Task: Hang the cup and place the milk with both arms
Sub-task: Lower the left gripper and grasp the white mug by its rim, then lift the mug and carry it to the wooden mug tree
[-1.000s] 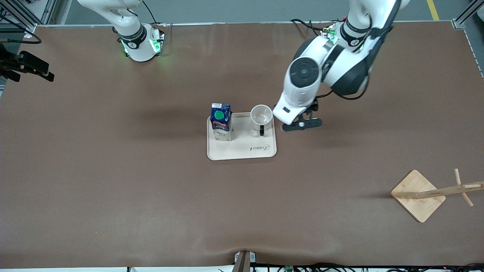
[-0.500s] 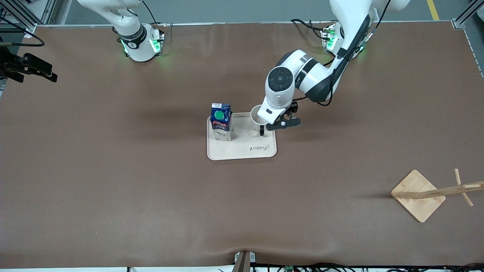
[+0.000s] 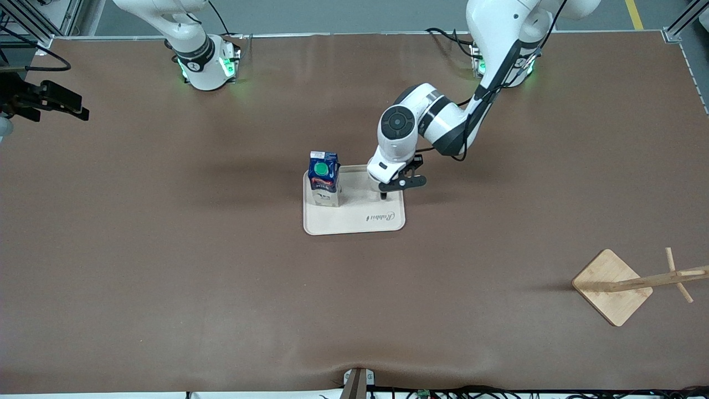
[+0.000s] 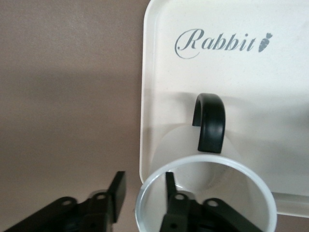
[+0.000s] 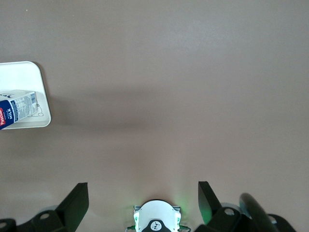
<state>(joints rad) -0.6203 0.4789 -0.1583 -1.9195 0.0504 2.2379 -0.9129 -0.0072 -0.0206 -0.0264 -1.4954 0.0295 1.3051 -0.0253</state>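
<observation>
The cup stands on the cream tray at the end toward the left arm, its black handle pointing to the front camera. In the front view only that handle shows under the left hand. My left gripper is open astride the cup's rim, one finger inside and one outside; it also shows in the front view. The milk stands upright on the tray's other end. My right gripper is open and empty, high over the right arm's end of the table.
A wooden cup rack with a square base stands toward the left arm's end, nearer the front camera than the tray. The tray's print reads "Rabbit". The right wrist view also shows the milk and a tray corner.
The left arm has swung toward the tray, and its gripper has moved from beside the tray to astride the cup's rim. The right gripper has drifted slightly. The cup and the milk have not moved.
</observation>
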